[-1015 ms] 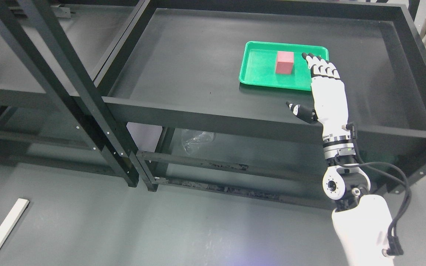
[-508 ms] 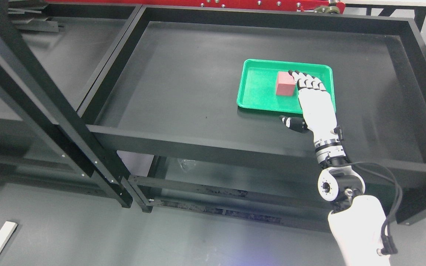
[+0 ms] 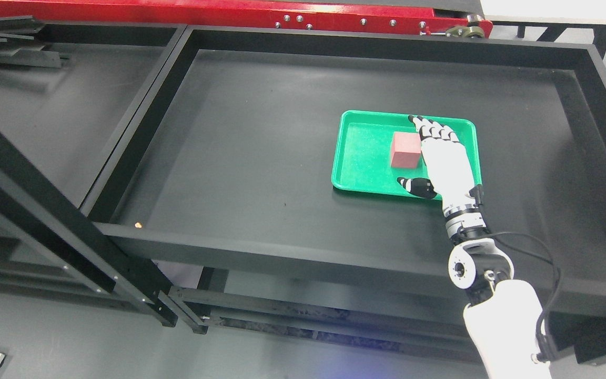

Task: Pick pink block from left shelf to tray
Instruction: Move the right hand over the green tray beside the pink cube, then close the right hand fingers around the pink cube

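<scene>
A pink block (image 3: 405,149) stands upright in the green tray (image 3: 358,163) on the black shelf top. My right hand (image 3: 429,155) reaches up from the lower right and hovers over the tray's right half, just right of the block. Its fingers (image 3: 434,130) are stretched out toward the tray's far rim and its thumb (image 3: 414,185) is spread toward the near rim. The hand is open and holds nothing; I cannot tell if it touches the block's right side. The left arm is out of view.
The tray sits in a large black bin-like shelf (image 3: 282,247) with raised walls. A second black shelf (image 3: 71,95) adjoins on the left, with black uprights (image 3: 45,221) crossing in front. A red beam (image 3: 229,13) runs along the back.
The whole picture has shifted down, so the camera has moved. Against the tray, my right hand has come further left and over it, close beside the pink block, still open.
</scene>
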Controlling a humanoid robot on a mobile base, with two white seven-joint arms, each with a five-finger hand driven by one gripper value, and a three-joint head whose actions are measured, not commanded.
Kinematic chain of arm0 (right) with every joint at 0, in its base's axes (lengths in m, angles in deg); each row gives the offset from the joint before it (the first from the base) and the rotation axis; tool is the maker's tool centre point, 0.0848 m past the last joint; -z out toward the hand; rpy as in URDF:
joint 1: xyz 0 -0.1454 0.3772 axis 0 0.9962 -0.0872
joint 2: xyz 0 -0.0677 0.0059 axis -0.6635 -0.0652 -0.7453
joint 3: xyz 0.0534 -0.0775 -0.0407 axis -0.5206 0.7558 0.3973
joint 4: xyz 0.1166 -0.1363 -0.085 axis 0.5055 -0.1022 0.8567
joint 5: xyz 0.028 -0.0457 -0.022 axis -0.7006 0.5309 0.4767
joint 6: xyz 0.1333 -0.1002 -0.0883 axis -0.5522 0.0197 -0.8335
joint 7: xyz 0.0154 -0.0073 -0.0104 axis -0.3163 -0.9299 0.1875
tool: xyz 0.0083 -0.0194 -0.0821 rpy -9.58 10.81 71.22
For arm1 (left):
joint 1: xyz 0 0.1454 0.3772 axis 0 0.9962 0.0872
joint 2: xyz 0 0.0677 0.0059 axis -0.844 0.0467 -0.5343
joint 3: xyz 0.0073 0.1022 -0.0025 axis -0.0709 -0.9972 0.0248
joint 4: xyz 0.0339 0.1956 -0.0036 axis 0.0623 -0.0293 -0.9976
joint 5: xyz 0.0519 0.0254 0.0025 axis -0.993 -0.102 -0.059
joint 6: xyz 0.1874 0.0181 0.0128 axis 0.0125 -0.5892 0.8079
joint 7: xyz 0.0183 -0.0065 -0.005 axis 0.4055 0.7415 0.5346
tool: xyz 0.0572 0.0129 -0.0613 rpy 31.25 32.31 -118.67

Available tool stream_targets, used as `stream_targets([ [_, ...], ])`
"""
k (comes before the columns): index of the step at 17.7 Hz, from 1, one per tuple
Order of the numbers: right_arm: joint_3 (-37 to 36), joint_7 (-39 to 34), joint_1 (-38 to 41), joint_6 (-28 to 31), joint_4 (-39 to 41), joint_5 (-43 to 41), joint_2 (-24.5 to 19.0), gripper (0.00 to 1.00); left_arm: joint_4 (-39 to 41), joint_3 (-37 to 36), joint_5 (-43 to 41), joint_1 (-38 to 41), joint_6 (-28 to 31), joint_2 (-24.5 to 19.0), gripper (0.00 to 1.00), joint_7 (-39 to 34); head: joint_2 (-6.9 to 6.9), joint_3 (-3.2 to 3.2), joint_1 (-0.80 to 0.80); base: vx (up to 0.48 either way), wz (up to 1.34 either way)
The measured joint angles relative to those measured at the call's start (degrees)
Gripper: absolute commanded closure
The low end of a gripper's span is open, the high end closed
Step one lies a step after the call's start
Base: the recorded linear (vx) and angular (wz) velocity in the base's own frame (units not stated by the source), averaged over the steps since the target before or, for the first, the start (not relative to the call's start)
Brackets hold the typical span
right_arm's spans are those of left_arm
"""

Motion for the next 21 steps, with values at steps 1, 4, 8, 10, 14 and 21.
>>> stream_targets([
  [1, 0.05, -0.01, 0.0, 0.09, -0.48, 0.01, 0.0, 0.0, 0.0, 0.0, 0.0, 0.0, 0.0, 0.0, 0.0, 0.0, 0.0, 0.0, 0.0, 0.171, 0.0],
  [4, 0.21, -0.07, 0.0, 0.22, -1.93, 0.02, 0.0, 0.0, 0.0, 0.0, 0.0, 0.0, 0.06, 0.0, 0.0, 0.0, 0.0, 0.0, 0.0, 0.146, 0.0],
  [8, 0.64, -1.05, -0.01, 0.24, -3.65, 0.04, 0.0, 0.0, 0.0, 0.0, 0.0, 0.0, 0.12, 0.0, 0.0, 0.0, 0.0, 0.0, 0.0, 0.125, 0.0],
  [10, 0.88, -1.62, -0.01, 0.24, -4.51, 0.04, 0.0, 0.0, 0.0, 0.0, 0.0, 0.0, 0.12, 0.0, 0.0, 0.0, 0.0, 0.0, 0.0, 0.112, 0.0],
  [14, 1.24, -2.03, -0.01, 0.31, -6.04, 0.03, 0.0, 0.0, 0.0, 0.0, 0.0, 0.0, 0.03, 0.0, 0.0, 0.0, 0.0, 0.0, 0.0, 0.09, 0.0],
  [21, 1.97, -3.06, -0.01, 0.33, -8.8, -0.02, 0.0, 0.0, 0.0, 0.0, 0.0, 0.0, -0.12, 0.0, 0.0, 0.0, 0.0, 0.0, 0.0, 0.051, 0.0],
])
